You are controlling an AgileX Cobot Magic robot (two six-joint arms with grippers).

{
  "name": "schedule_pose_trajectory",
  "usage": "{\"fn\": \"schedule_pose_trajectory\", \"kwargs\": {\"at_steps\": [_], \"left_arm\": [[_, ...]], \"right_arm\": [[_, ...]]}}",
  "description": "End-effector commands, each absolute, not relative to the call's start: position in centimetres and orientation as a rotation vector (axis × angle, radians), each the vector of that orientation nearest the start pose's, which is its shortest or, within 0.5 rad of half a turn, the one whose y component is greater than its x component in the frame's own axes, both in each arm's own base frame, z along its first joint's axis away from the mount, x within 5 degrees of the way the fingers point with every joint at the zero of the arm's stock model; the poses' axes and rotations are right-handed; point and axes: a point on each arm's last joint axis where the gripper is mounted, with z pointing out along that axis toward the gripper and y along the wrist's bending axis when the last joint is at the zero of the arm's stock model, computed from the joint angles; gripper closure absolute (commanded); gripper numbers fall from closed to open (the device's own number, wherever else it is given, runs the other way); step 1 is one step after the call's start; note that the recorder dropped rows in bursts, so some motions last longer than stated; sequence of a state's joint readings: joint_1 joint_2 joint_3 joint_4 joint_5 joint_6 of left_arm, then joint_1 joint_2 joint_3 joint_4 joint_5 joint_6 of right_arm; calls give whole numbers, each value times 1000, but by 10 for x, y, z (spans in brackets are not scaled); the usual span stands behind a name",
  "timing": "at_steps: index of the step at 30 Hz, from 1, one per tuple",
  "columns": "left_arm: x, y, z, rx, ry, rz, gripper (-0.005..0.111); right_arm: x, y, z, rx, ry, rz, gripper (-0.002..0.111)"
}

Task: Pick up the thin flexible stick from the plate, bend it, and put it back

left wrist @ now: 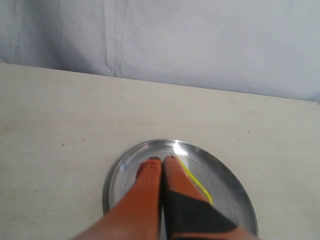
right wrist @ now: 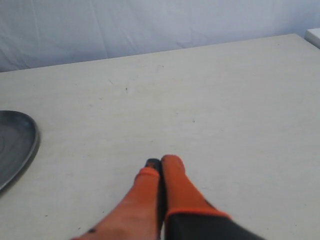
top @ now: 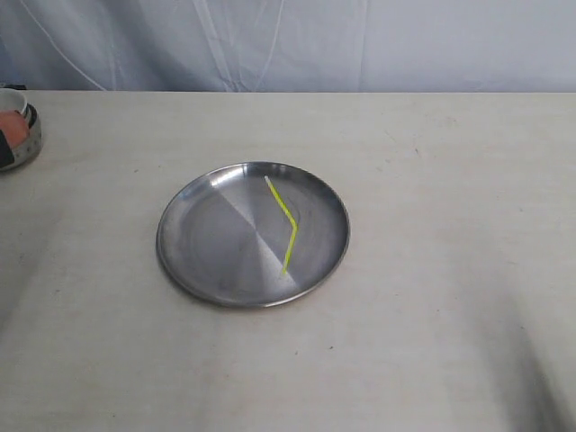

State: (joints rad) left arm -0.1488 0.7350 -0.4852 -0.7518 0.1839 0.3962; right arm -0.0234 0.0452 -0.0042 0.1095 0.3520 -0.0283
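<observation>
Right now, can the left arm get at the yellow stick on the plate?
Probably yes. The left gripper points at the plate, and the stick lies bare there with nothing across it. The gripper is shut, so it must open first.

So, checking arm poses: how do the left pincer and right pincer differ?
The left pincer points at the plate; the right pincer points at the table, beside the plate. The stick shows next to the left pincer's tips, not by the right pincer. Both are shut and empty.
</observation>
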Motion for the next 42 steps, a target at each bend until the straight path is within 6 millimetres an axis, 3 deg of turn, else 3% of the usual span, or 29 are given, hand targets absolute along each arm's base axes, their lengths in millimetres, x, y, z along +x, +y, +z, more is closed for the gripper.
{"fn": "schedule_pose_trajectory", "kwargs": {"at_steps": [1,5,11,20,31,42], "left_arm": [[145,-32,293,-93,1874,-437,106],[134,-25,288,-43,1801,-321,106],[99,-15,267,22,1686,-209,106],[67,-2,224,-140,1668,-163,106],[55,-3,190,-159,1732,-166,106],[56,-2,193,-145,1701,-141,106]], "right_arm": [[57,2,181,72,1861,65,108],[57,2,181,72,1861,65,108],[57,2,181,72,1861,65,108],[57,2,181,72,1861,65,108],[57,2,181,72,1861,65,108],[57,2,181,81,1860,79,108]]}}
